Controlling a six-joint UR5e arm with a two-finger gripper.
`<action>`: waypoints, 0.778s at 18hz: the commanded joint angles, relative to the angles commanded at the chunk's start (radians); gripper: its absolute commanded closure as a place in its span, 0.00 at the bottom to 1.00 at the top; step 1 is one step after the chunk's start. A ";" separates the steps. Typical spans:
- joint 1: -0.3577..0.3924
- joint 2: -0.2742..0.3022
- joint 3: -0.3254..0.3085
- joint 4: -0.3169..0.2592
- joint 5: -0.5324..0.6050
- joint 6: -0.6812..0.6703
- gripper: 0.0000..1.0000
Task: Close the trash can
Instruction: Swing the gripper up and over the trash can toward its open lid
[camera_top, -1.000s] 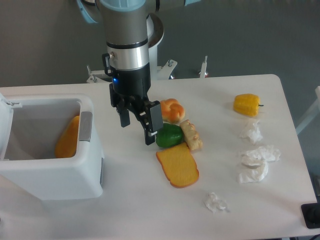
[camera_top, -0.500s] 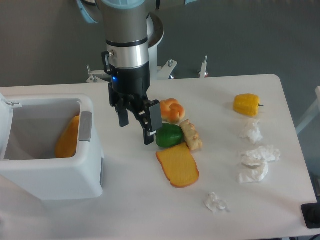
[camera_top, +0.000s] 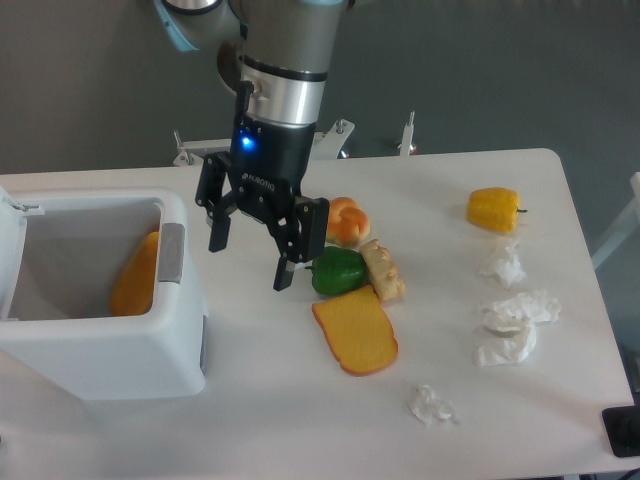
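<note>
Swinging round, the gripper (camera_top: 250, 262) has turned on its wrist since a moment ago: its fingers, which only looked close together side by side, now show their spread, one fingertip hanging near the trash can's right rim and the other just beside the green pepper (camera_top: 338, 271). It is released, jaws spread, nothing between them, hovering above the table (camera_top: 430, 210) in the gap between bin and food. A blue light glows on the wrist body.

The trash can (camera_top: 100, 340) sits at the table's left edge, filling the near-left part of the surface. It stands open, white walls showing inside, with an orange item (camera_top: 136, 275) leaning against the right inner wall. A grey latch tab (camera_top: 172, 253) is on its right rim. Only a sliver of the lid (camera_top: 10, 205) shows at the far left, cut off by the frame.

Over in the middle of the table the food is bunched: a bread roll (camera_top: 347, 219) at the back, the green pepper touching it in front, a pale pastry piece (camera_top: 383, 270) just right of the pepper, and an orange slice (camera_top: 355, 333) lying flat in front. A yellow pepper (camera_top: 494, 209) sits toward the far-right corner. Crumpled white paper wads (camera_top: 512, 312) trail down the right edge, with one more (camera_top: 432, 405) near the front edge.
</note>
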 joint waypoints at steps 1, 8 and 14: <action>-0.002 0.005 0.000 0.000 -0.015 -0.015 0.00; -0.025 0.021 0.032 0.002 -0.095 -0.334 0.00; -0.093 0.011 0.054 0.002 -0.305 -0.482 0.00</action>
